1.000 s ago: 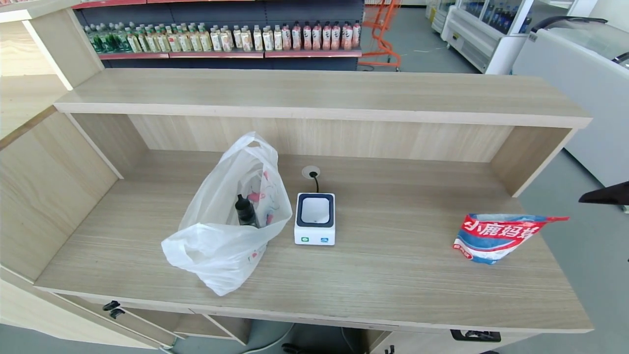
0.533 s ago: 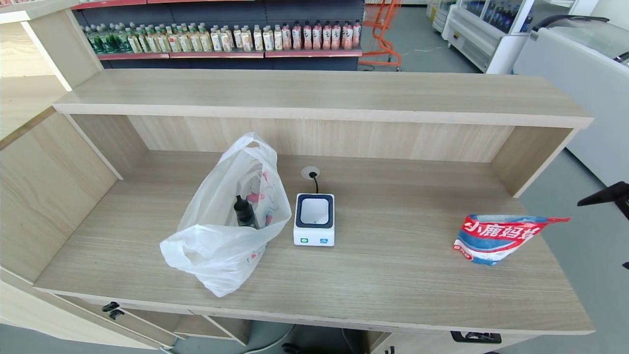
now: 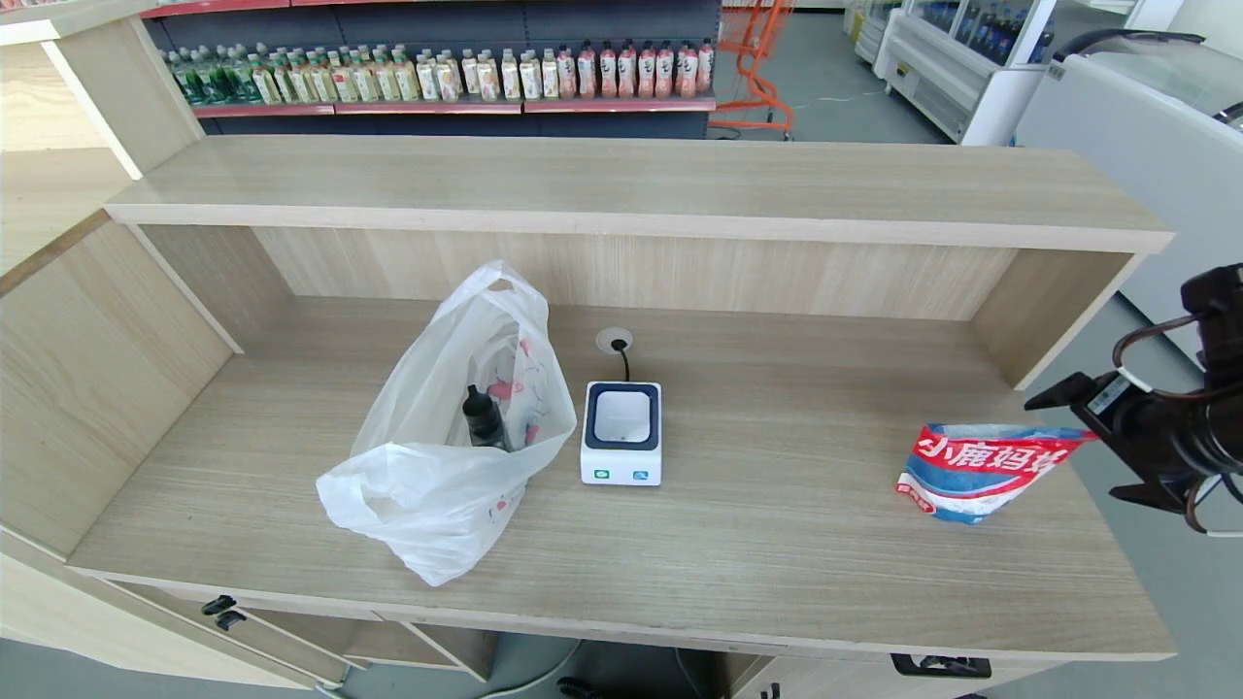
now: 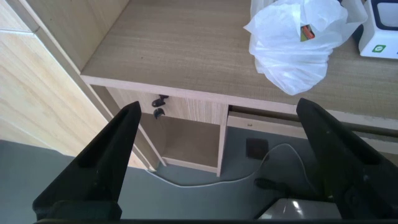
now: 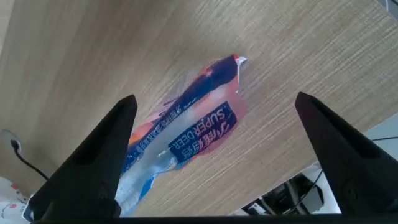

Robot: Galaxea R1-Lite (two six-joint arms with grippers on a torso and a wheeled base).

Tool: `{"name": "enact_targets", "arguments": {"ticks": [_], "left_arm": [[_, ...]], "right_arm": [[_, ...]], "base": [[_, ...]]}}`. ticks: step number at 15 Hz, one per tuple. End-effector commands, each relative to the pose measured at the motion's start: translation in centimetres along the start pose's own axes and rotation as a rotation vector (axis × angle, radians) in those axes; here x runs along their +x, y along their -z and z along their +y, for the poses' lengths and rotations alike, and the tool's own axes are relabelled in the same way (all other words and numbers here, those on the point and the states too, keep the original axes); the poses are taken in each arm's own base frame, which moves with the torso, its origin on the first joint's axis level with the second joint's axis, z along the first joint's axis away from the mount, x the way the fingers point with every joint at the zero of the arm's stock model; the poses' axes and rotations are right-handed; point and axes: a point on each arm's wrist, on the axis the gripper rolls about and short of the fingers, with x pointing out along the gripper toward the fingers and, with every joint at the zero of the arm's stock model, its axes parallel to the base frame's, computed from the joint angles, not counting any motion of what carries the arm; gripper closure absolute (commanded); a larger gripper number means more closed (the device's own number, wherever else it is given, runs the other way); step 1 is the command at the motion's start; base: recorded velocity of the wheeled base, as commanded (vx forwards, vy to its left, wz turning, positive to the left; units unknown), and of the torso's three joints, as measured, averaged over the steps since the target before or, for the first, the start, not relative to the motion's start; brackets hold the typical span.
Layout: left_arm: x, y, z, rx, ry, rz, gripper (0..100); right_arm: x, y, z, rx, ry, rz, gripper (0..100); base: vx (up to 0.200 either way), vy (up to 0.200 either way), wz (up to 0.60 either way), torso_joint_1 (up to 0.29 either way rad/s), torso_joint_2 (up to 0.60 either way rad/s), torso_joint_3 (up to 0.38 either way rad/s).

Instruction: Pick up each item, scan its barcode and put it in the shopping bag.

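Note:
A red, white and blue snack pouch (image 3: 976, 468) lies flat at the right end of the wooden counter (image 3: 777, 544). My right gripper (image 3: 1074, 449) hovers open just off that end, right beside the pouch's corner; from its wrist the pouch (image 5: 186, 140) lies beneath the spread right gripper (image 5: 214, 98). A white shopping bag (image 3: 442, 466) stands left of centre with a dark bottle (image 3: 483, 417) and other goods inside. The white barcode scanner (image 3: 621, 432) sits next to it. My left gripper (image 4: 219, 104) hangs open in front of the counter's left front edge, near the bag (image 4: 295, 43).
A raised wooden ledge (image 3: 631, 184) and side walls enclose the counter on three sides. The scanner's cable runs into a grommet hole (image 3: 614, 339). Drawers with dark handles (image 4: 160, 106) sit below the counter front. Drink shelves and freezers stand behind.
My right arm has come in from the right edge of the head view, up to the pouch's corner. The pouch, bag and scanner have not moved.

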Motion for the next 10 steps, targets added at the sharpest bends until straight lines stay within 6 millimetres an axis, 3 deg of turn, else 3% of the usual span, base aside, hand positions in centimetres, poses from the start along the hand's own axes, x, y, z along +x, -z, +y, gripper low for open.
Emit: {"name": "enact_targets", "arguments": {"ticks": [1, 3, 4, 7, 10], "left_arm": [[0.0, 0.0, 0.0, 0.0, 0.001, 0.0, 0], [0.0, 0.0, 0.0, 0.0, 0.001, 0.0, 0], [0.0, 0.0, 0.0, 0.0, 0.001, 0.0, 0], [0.0, 0.0, 0.0, 0.0, 0.001, 0.0, 0], [0.0, 0.0, 0.0, 0.0, 0.001, 0.0, 0]], "right_arm": [[3.5, 1.2, 0.2, -0.023, 0.029, 0.054, 0], [5.2, 1.7, 0.4, -0.035, 0.015, 0.053, 0], [5.7, 1.9, 0.5, -0.044, 0.016, 0.06, 100], [7.8, 2.8, 0.6, -0.124, 0.026, 0.069, 100], [7.9, 3.2, 1.2, -0.198, 0.015, 0.062, 100]], "base": [[0.0, 0.0, 0.0, 0.0, 0.0, 0.0], [0.0, 0.0, 0.0, 0.0, 0.0, 0.0], [0.0, 0.0, 0.0, 0.0, 0.0, 0.0], [0.0, 0.0, 0.0, 0.0, 0.0, 0.0], [0.0, 0.0, 0.0, 0.0, 0.0, 0.0]]}}
